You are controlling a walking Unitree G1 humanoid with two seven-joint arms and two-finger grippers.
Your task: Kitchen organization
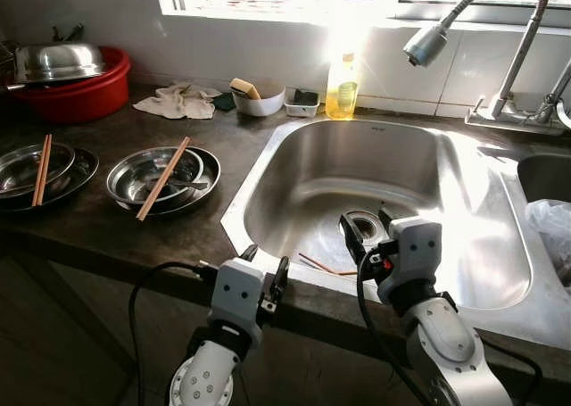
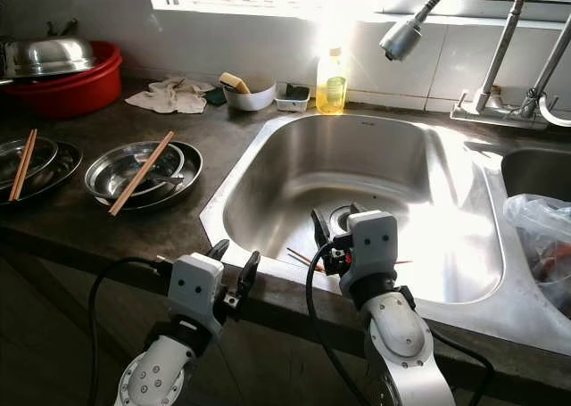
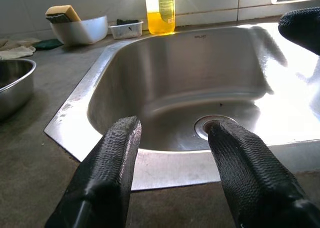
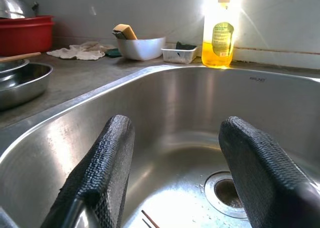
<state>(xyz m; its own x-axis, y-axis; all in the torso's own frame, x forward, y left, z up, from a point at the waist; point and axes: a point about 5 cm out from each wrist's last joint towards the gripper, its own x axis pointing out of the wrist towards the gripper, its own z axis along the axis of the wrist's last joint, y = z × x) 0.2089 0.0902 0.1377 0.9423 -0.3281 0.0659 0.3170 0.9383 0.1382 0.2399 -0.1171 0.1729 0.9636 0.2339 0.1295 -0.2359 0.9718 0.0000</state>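
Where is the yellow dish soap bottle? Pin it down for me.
The yellow dish soap bottle stands upright on the back ledge behind the steel sink, under the window, just right of the small clear plastic tray and the white bowl holding a sponge.

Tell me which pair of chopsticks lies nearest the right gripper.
The chopsticks in the sink, lying on the basin floor just beside the right gripper. The other pairs rest across the steel bowl near the sink and the bowl at the counter's left end.

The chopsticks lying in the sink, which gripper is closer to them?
Right. The right gripper hangs inside the sink, just above the chopsticks. The left gripper sits outside, at the counter's front edge.
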